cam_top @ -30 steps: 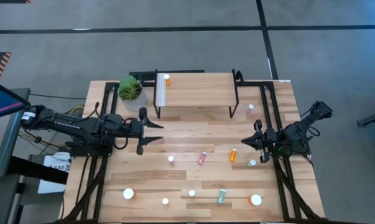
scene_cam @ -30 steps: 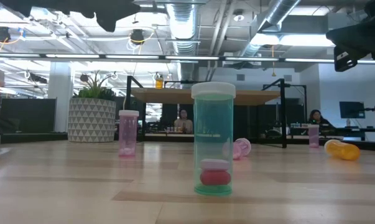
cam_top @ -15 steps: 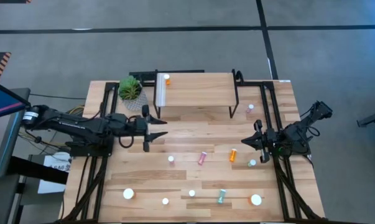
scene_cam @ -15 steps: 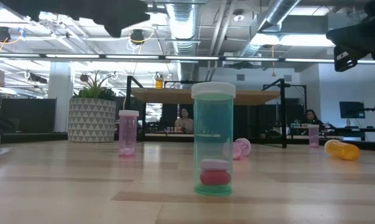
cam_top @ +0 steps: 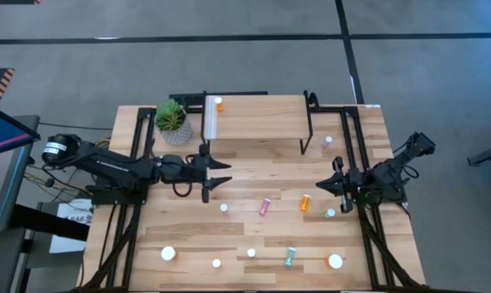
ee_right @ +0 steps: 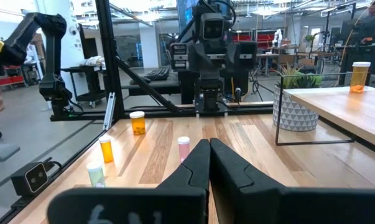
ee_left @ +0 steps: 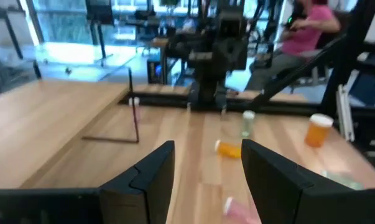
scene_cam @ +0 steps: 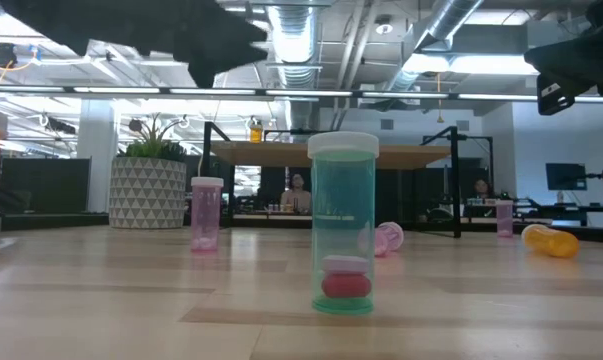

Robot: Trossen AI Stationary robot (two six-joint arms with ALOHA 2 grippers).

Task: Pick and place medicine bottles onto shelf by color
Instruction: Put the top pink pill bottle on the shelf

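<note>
Several small white-capped bottles stand or lie on the tabletop: a lying pink one (cam_top: 265,206), a lying orange one (cam_top: 305,202), an upright pink one (cam_top: 224,208), and teal ones (cam_top: 291,257) nearer the front. One orange bottle (cam_top: 219,103) stands on the light-wood shelf (cam_top: 257,118). My left gripper (cam_top: 221,173) is open and empty, above the table in front of the shelf's left end. In its wrist view (ee_left: 203,180) the orange bottle (ee_left: 227,149) lies ahead. My right gripper (cam_top: 336,184) is shut and empty at the table's right side.
A green plant in a white patterned pot (cam_top: 172,120) stands left of the shelf. Wide orange bottles stand near the front edge (cam_top: 168,253) (cam_top: 335,261). A teal bottle (scene_cam: 343,225) stands close to the low camera. People sit in the room behind.
My left gripper has moved toward the table's right edge, along the front of the shelf, staying open. My right arm and the bottles have kept still.
</note>
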